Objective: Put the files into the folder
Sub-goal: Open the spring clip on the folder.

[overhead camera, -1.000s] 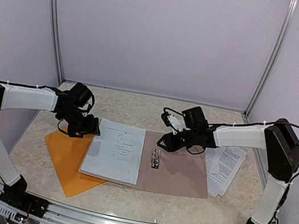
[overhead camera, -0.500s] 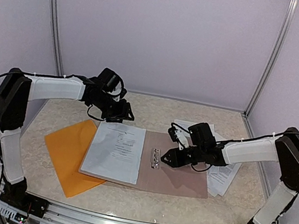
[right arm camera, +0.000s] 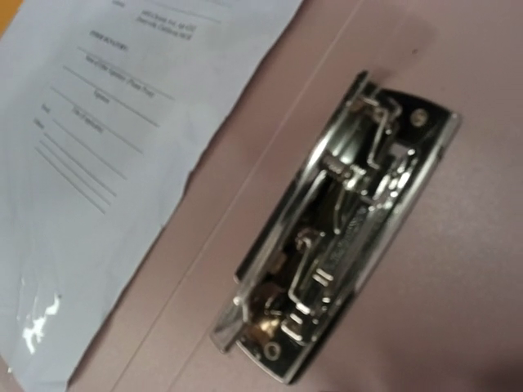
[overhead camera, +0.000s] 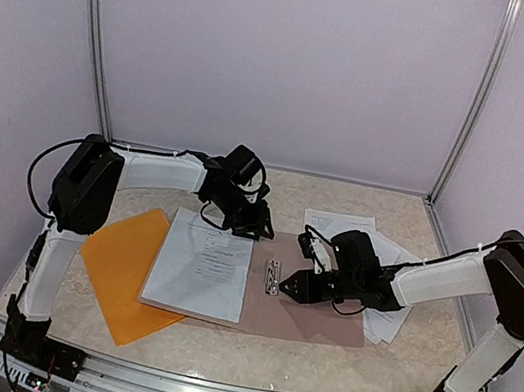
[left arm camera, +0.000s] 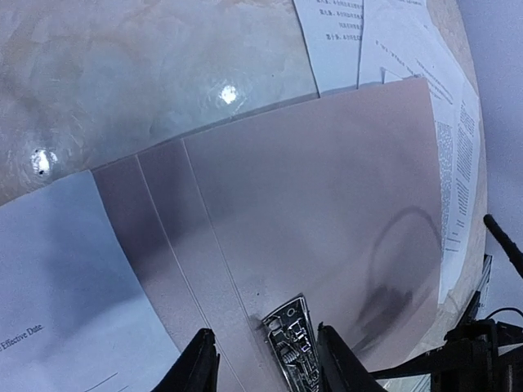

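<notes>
Flat orange plastic folder (overhead camera: 118, 262) lies on the marbled beige table (overhead camera: 293, 193), left of centre and turned at an angle. Stiff grey-brown folder (overhead camera: 318, 308) lies open and flat at centre, its left part overlapping the orange folder's right edge. One white printed paper sheet (overhead camera: 202, 262) rests on the open folder's left half, its near left corner reaching over the orange folder; it lies on top of the orange one, not inside it. The other white printed sheets form a loose stack (overhead camera: 389, 322) on the table at the open folder's right and far-right edges, partly tucked under the open folder. Silver metal clip (overhead camera: 273, 277) sits in the middle of the open folder, just right of the single sheet. Left gripper (overhead camera: 254, 227) hovers over the open folder's far edge, beyond the sheet's far right corner. In the left wrist view its two black fingers (left arm camera: 200, 367) stand apart with nothing between them; open folder and clip show in the gap. Right gripper (overhead camera: 289, 285) is low over the open folder, just right of the clip. Contact cannot be told. Right wrist view shows clip (right arm camera: 339, 229) and sheet (right arm camera: 122, 147) close up but not its own fingers, so its jaw state cannot be told.
</notes>
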You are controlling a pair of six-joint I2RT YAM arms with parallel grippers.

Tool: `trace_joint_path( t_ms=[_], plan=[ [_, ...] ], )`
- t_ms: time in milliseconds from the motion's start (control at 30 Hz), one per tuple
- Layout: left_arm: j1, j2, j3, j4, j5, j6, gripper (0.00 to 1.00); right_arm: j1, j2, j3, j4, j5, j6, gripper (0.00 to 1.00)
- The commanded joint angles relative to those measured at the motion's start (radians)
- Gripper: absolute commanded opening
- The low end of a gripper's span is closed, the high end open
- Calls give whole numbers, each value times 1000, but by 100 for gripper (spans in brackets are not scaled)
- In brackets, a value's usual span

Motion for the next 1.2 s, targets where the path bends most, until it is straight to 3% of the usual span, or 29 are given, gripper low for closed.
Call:
trace_joint_path(
  t_ms=[0, 767, 1167],
  plan=[
    [-30, 69, 85, -75, 50, 15, 38, 7, -42, -22, 13, 35, 12, 28],
    [-90, 183, 222, -261, -29, -4, 37, 8, -52, -64, 49, 52, 29, 27],
    [-134, 276, 391, -461, -201, -15, 34, 22, -59, -82, 63, 61, 39, 27]
  ],
)
